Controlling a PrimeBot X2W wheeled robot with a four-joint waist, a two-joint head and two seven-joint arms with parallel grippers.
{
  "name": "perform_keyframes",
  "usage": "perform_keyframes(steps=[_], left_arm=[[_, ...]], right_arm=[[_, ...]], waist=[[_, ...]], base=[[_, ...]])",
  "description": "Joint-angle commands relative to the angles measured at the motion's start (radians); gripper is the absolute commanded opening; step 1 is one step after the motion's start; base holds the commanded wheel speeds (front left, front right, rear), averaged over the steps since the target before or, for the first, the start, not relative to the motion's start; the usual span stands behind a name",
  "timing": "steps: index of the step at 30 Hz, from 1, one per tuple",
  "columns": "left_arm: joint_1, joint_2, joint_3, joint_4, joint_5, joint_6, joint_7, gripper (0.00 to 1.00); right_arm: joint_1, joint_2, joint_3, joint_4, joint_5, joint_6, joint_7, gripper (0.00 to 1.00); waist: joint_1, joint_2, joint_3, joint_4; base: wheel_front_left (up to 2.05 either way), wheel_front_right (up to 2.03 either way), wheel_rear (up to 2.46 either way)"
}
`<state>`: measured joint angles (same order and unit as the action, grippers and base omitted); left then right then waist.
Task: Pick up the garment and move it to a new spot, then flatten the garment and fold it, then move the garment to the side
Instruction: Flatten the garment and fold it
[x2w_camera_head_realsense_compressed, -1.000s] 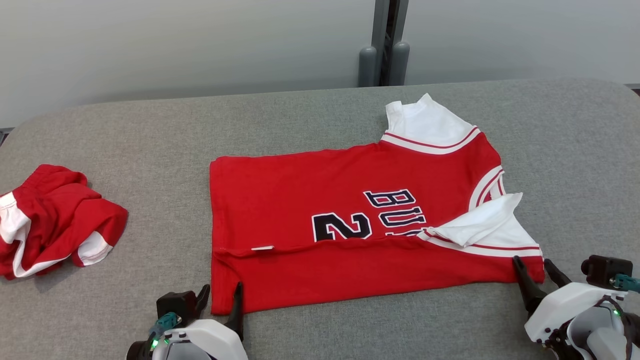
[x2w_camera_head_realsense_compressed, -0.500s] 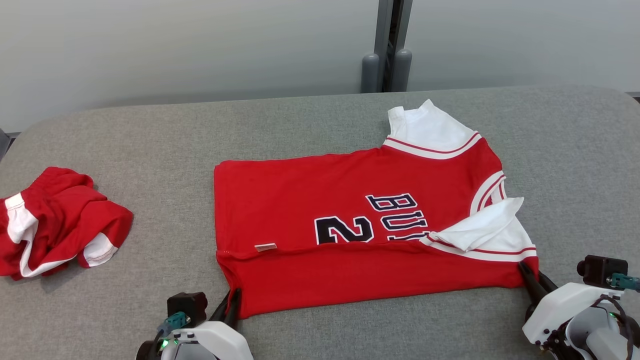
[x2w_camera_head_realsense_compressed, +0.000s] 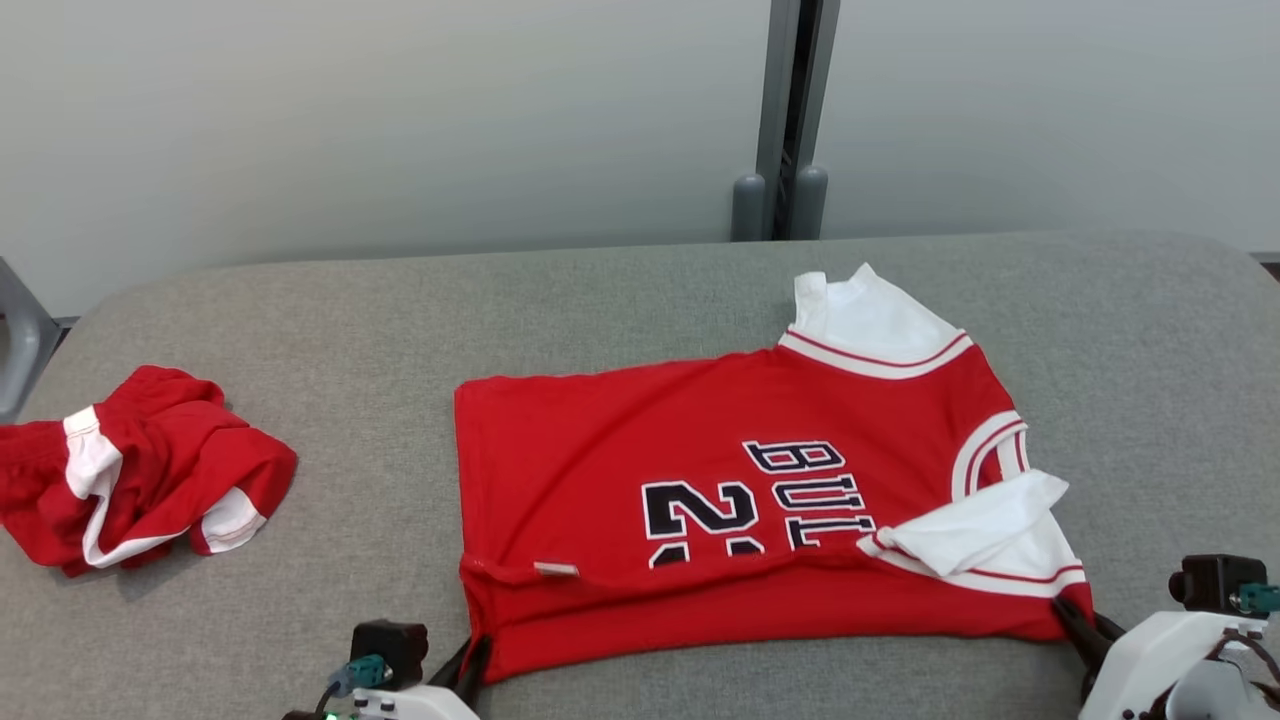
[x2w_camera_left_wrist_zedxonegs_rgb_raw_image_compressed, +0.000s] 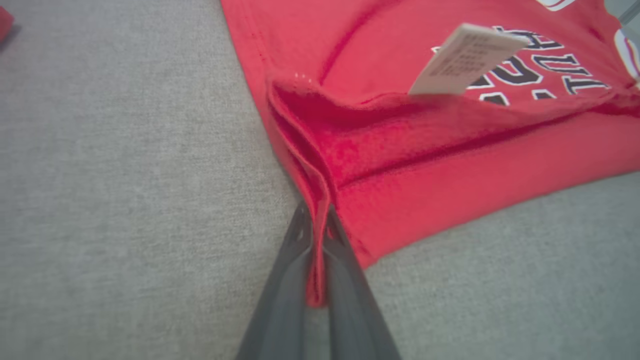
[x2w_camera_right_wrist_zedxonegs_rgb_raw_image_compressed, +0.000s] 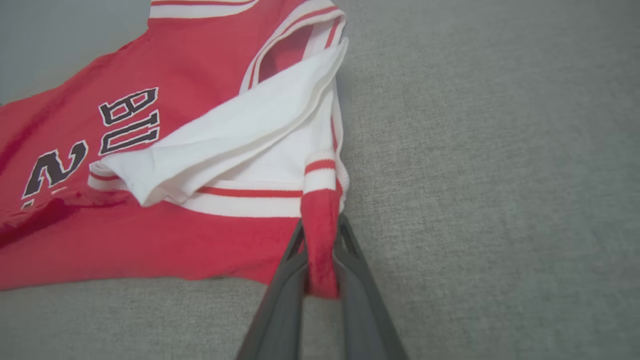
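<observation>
I have the red jersey (x2w_camera_head_realsense_compressed: 700, 500) lying mostly flat in the middle of the grey cloth-topped bench (x2w_camera_head_realsense_compressed: 350, 320). Its hem is to the left and its neck end to the right, with the dark number and lettering facing up. A crease runs along its near side, and a band of red cloth lies nearer than that crease. A small white label (x2w_camera_head_realsense_compressed: 555, 569) sits on the crease towards the left.

My left pincer (x2w_camera_head_realsense_compressed: 470, 652) is at the near-left corner of the jersey. On the left wrist view its two dark fingers are pressed together on the hem corner, and the red cloth rises from them in a narrow ridge.

My right pincer (x2w_camera_head_realsense_compressed: 1078, 618) is at the near-right corner. On the right wrist view it pinches a roll of red cloth just below the red-and-white striped trim. The near white sleeve (x2w_camera_head_realsense_compressed: 980, 525) is folded back over the jersey right beside that grip. The far white sleeve (x2w_camera_head_realsense_compressed: 870, 320) lies flat at the far-right corner.

A crumpled red and white garment (x2w_camera_head_realsense_compressed: 140, 470) sits well apart at the left end of the bench. Beyond the far edge I see a pale wall with a dark upright post (x2w_camera_head_realsense_compressed: 790, 100).
</observation>
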<state>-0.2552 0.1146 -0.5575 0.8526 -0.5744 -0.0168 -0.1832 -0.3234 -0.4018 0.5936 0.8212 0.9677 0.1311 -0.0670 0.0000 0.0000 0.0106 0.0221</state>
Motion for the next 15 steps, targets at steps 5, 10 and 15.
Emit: perform_keyframes(steps=[5,10,15], left_arm=[[0.053,0.057,-0.014,-0.071,0.009,-0.001,0.042,0.00],[0.089,0.101,-0.026,-0.151,0.015,0.011,0.080,0.00],[0.146,0.158,-0.045,-0.281,0.016,0.025,0.161,0.00]], right_arm=[[0.064,-0.065,-0.014,-0.082,0.081,-0.001,0.070,0.00],[0.103,-0.107,-0.026,-0.154,0.116,-0.001,0.122,0.00],[0.160,-0.157,-0.056,-0.247,0.152,-0.001,0.205,0.00]], waist=[[0.0000,0.0000,-0.028,0.012],[0.0000,0.0000,-0.034,0.015],[0.0000,0.0000,-0.036,0.017]], base=[[0.00,0.00,0.00],[0.00,0.00,0.00],[0.00,0.00,0.00]])
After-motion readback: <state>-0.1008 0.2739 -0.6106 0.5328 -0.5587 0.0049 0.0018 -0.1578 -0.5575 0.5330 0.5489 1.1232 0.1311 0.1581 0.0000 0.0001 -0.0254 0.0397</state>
